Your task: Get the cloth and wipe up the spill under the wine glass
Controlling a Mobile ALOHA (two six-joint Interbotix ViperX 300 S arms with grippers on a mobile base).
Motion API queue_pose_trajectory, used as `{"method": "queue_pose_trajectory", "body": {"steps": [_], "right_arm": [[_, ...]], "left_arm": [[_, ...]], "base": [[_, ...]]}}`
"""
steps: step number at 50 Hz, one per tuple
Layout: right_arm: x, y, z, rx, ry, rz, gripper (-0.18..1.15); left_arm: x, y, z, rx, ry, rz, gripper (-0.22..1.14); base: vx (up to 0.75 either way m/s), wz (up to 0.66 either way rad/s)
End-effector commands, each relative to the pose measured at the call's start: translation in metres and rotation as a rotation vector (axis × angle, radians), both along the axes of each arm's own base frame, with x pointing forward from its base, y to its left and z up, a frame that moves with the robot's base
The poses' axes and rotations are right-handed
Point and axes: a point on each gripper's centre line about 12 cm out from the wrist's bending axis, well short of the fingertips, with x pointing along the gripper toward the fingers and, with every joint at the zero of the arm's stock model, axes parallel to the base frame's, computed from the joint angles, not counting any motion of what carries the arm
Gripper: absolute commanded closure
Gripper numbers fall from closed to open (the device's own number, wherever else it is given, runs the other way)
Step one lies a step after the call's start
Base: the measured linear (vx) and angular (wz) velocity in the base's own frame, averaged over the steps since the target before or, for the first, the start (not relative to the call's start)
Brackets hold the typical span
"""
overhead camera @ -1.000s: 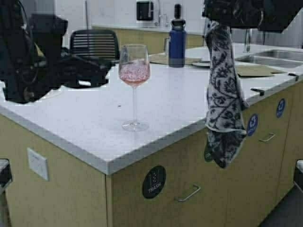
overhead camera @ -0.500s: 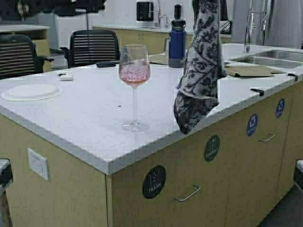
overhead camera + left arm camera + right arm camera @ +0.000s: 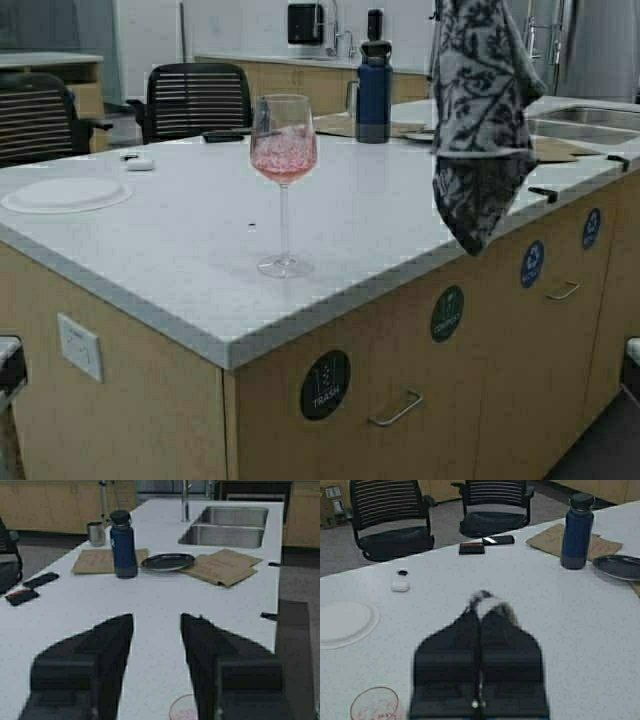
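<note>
Across the whole near scene runs the long white stone-look countertop (image 3: 180, 250) on pale wood cabinets, and everything plays out on or above it. Hanging over its right side is the floppy dark grey and white vine-patterned cloth (image 3: 478, 120), pale hem stripe showing across it, its lower tip dangling past the counter's front edge in the high view, clear of the surface. Above it, out of the high view, the right gripper (image 3: 481, 611) has its 2 dark fingers pressed together on a small tuft of that cloth at the tips. The left gripper (image 3: 156, 645) hovers over the counter with its 2 fingers (image 3: 107, 650) set apart and nothing between them; the counter shows through the gap.

Down to the tall clear stemmed wine glass (image 3: 284, 180) with the pink-red tinted bowl: upright on its round foot near the front edge, well left of the cloth. Its rim peeks in just under both wrist cameras.

Farther back stands the dark blue metal bottle (image 3: 374, 85) with a black cap, beside flat brown paper sheets (image 3: 222, 566) and a dark round plate (image 3: 167, 561). Far left, a white round plate (image 3: 65, 193) lies flat. Behind the counter, 2 black slatted office chairs (image 3: 198, 95).
</note>
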Motion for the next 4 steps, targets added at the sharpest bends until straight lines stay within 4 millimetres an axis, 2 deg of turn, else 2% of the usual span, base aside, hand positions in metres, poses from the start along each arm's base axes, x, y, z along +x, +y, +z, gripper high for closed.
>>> {"method": "queue_pose_trajectory", "body": {"steps": [1, 4], "right_arm": [[-0.0087, -0.0018, 0.0288, 0.015, -0.053, 0.006, 0.91], [-0.0111, -0.0027, 0.0312, 0.018, -0.061, 0.006, 0.91]], "left_arm": [[-0.0018, 0.0015, 0.0251, -0.016, -0.030, 0.003, 0.16], [-0.0018, 0.0014, 0.0257, -0.015, -0.032, 0.003, 0.16]], "base": [[0.00, 0.00], [0.00, 0.00]]}}
